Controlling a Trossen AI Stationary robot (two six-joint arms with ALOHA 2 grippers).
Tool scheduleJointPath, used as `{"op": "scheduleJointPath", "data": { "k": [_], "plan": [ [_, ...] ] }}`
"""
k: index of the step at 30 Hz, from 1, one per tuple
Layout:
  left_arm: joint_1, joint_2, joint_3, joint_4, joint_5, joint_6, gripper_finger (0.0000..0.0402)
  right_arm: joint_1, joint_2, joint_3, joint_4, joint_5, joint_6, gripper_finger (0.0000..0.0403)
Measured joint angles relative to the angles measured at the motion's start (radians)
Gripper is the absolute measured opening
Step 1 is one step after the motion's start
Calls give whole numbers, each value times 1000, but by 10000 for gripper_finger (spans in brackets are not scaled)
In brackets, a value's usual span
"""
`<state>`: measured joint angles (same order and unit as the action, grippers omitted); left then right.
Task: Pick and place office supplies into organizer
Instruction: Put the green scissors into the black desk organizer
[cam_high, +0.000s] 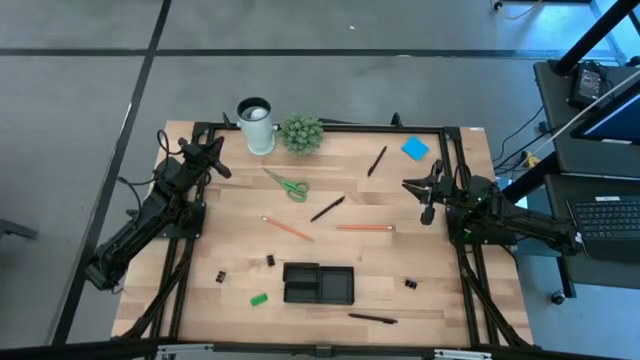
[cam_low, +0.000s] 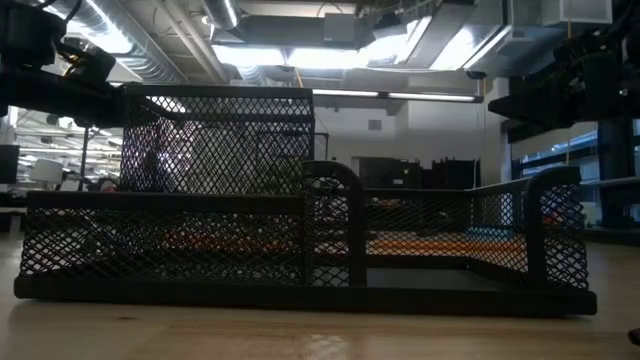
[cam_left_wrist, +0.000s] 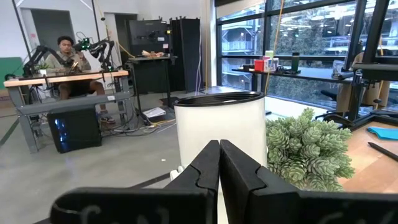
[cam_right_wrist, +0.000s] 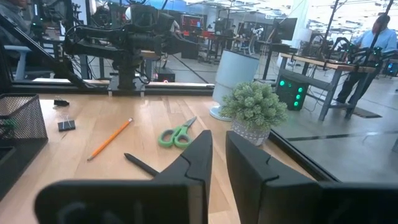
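Observation:
The black mesh organizer (cam_high: 318, 283) sits near the table's near edge and fills the low view (cam_low: 300, 230). Loose on the wood lie green-handled scissors (cam_high: 288, 185) (cam_right_wrist: 177, 135), black pens (cam_high: 376, 161) (cam_high: 327, 209) (cam_high: 372, 319), orange pencils (cam_high: 288, 228) (cam_high: 364, 228), a blue sticky pad (cam_high: 415, 149), binder clips (cam_high: 220, 275) (cam_high: 270, 260) (cam_high: 410, 283) and a green eraser (cam_high: 259, 298). My left gripper (cam_high: 215, 160) (cam_left_wrist: 219, 143) hovers shut at the far left, pointing at the white cup. My right gripper (cam_high: 424, 190) (cam_right_wrist: 219, 134) hovers at the right with a narrow gap between its fingers, facing the scissors.
A white cup (cam_high: 256, 125) (cam_left_wrist: 217, 124) and a small potted plant (cam_high: 301, 133) (cam_right_wrist: 255, 106) stand at the far edge. A black frame runs around the table. Desks and people show in the room beyond. Bare wood lies between the pencils and the organizer.

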<state>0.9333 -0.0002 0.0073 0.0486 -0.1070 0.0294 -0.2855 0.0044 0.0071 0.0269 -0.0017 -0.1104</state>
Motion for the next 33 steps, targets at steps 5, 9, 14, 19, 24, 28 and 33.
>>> {"op": "scheduleJointPath", "data": {
  "k": [5, 9, 14, 19, 24, 28, 33],
  "plan": [
    [0, 0, 0, 0, 0, -15, 6, 0, 0, 0, 0, 0, 1, 51],
    [0, 0, 0, 0, 0, -25, 6, 0, 0, 0, -1, 0, 0, 51],
    [0, 0, 0, 0, -1, -22, 6, 0, 0, 0, -1, 0, -1, 51],
    [-3, 0, 0, 0, 30, 27, 15, 0, 0, 0, -1, 0, -3, 51],
    [-25, 0, 0, 1, 210, 25, 63, 0, 0, 0, -1, 0, -3, 51],
    [-66, 1, 0, 5, 290, -52, 114, 0, 0, 0, -2, 0, -3, 51],
    [-155, 35, 0, 104, 323, -115, 155, 0, 0, 0, -2, 0, -3, 51]
  ]
}}
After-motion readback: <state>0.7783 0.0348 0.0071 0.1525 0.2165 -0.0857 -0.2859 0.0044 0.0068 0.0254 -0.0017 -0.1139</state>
